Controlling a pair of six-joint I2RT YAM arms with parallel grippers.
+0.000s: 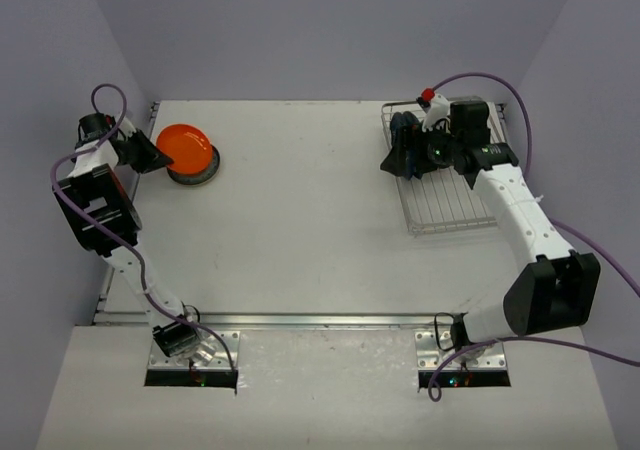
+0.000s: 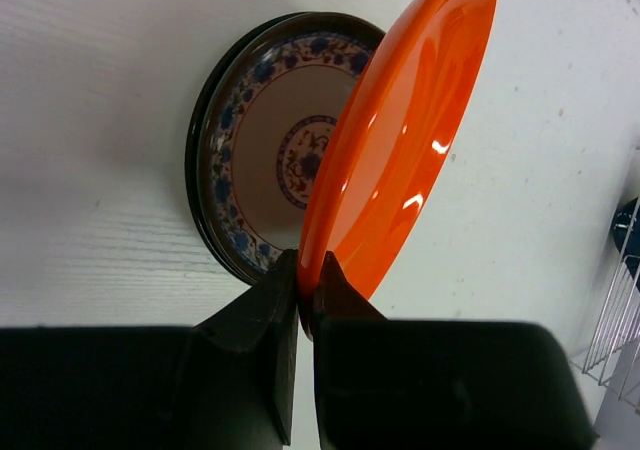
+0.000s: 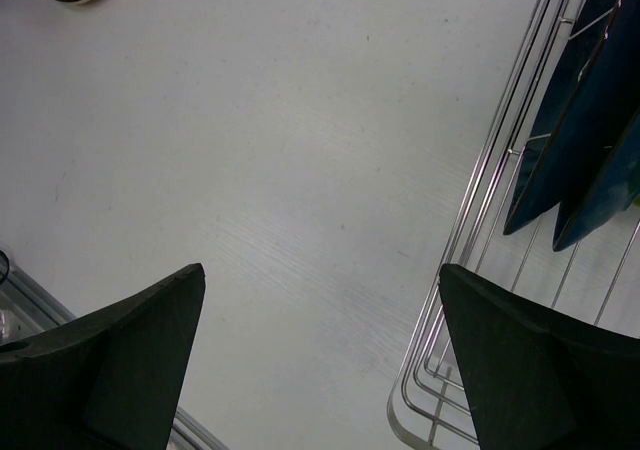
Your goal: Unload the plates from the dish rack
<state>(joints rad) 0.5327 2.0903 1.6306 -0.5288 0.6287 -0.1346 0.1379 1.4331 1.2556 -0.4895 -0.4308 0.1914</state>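
Left end effector [image 1: 158,157] touches orange plate [image 1: 187,147]; right end effector [image 1: 398,158] above dish rack [image 1: 455,210].

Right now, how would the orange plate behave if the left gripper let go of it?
The orange plate looks rigid and glossy, so probably slippery. It is tilted, pinched at its rim by the left gripper, so it would likely drop flat onto the patterned plate below.

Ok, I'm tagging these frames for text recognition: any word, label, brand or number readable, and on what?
No readable text in any view.
The patterned plate beneath the tilted orange plate bears only blue floral ornament, no letters.
The dish rack and the table show no markings.
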